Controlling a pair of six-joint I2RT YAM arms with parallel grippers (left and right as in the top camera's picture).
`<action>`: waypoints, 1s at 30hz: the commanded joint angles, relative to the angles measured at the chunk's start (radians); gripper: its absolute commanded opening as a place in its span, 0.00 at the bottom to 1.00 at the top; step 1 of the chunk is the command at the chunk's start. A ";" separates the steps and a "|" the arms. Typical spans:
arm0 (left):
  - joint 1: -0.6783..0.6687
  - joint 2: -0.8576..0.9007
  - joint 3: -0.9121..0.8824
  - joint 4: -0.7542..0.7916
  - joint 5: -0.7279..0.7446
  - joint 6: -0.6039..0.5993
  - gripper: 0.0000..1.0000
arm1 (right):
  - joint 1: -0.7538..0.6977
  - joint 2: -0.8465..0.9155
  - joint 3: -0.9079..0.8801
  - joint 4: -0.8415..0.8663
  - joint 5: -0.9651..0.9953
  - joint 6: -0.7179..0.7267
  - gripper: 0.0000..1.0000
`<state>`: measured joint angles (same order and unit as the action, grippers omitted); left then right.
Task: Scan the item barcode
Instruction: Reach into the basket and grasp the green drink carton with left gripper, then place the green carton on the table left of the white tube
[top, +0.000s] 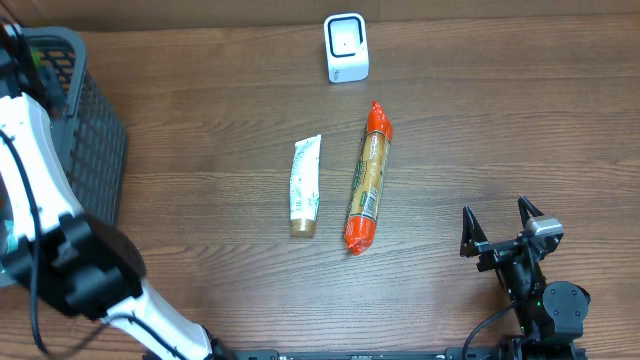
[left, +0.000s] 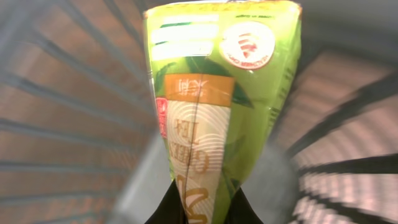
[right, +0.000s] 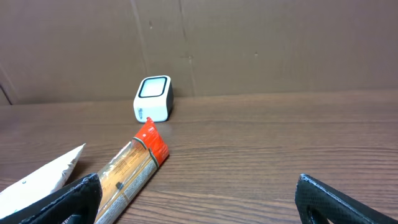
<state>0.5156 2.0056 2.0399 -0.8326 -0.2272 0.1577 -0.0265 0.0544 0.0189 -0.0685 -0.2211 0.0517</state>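
Possibly the glossy green tea pouch (left: 217, 93), edge-pinched in the left tool (left: 202, 208), snags the dark plastic basket (top: 100, 150) around it; right tool (top: 495, 210) gapes

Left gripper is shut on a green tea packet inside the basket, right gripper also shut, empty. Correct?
No: the right gripper is open and empty, jaws wide apart in the right wrist view. The left gripper is shut on the green tea packet inside the basket.

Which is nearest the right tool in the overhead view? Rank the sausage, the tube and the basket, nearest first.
1. Sausage, mid-table, to the left of the right tool.
2. Tube, beside the sausage, on its far side, further left.
3. Basket, at the table's far left edge.
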 joint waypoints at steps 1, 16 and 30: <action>-0.073 -0.212 0.094 0.005 0.007 -0.104 0.04 | -0.001 -0.008 -0.011 0.006 0.008 -0.002 1.00; -0.433 -0.341 -0.015 -0.546 0.280 -0.363 0.04 | -0.001 -0.008 -0.011 0.006 0.007 -0.002 1.00; -0.636 -0.336 -0.849 -0.068 0.411 -0.478 0.04 | -0.001 -0.008 -0.011 0.006 0.008 -0.002 1.00</action>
<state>-0.0990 1.6913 1.2854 -0.9726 0.1459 -0.2607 -0.0265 0.0544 0.0189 -0.0681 -0.2207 0.0517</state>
